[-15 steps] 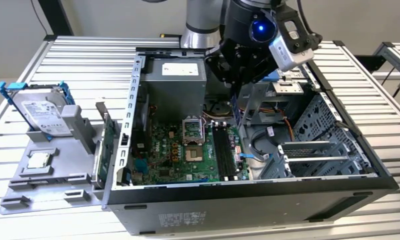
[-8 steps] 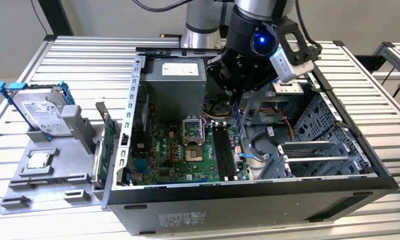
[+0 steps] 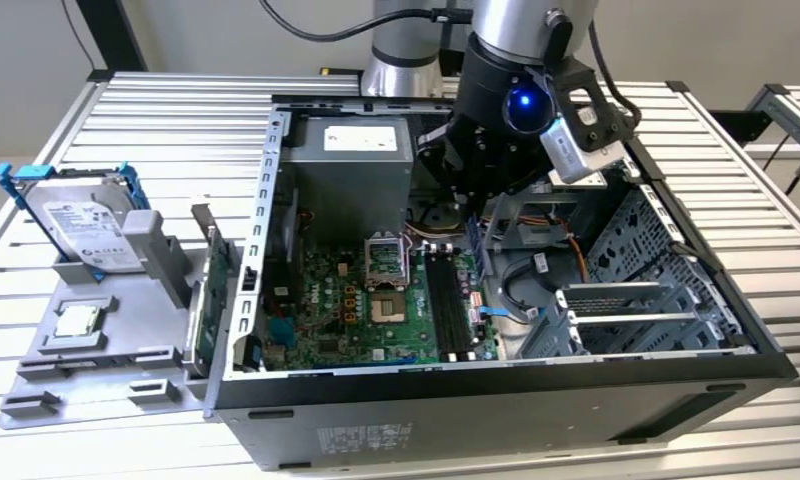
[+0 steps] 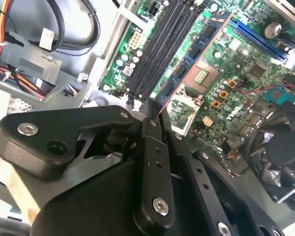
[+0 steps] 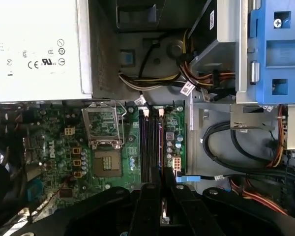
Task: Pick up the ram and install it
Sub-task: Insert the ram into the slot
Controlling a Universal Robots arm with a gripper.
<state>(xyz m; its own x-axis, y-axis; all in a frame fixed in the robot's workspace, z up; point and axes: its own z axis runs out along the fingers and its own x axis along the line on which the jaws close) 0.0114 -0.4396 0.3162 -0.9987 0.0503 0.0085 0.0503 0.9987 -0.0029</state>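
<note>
The ram (image 4: pixel 187 64) is a slim dark blue stick, seen edge-on in the first wrist view and face-on in the second. My gripper (image 5: pixel 162 191) is shut on its near end, inside the open computer case (image 3: pixel 507 400). The stick (image 5: pixel 161 142) runs lengthwise just over the black motherboard slots (image 5: pixel 148 147), along the slot nearest the drive bay. From these views I cannot tell whether it touches a slot. In the exterior view the gripper (image 3: pixel 474 205) hangs over the slots (image 3: pixel 443 300), with the ram (image 3: pixel 474 260) a thin blue strip below it.
A grey power supply (image 3: pixel 353 150) sits at the back of the case. The open CPU socket (image 5: pixel 107 162) lies beside the slots. Cables (image 5: pixel 236 142) and a metal drive cage (image 3: pixel 640 290) crowd the other side. On the exterior view's left, a holder carries a hard drive (image 3: pixel 87 225), a silver chip (image 3: pixel 77 320) and a green board (image 3: pixel 211 300).
</note>
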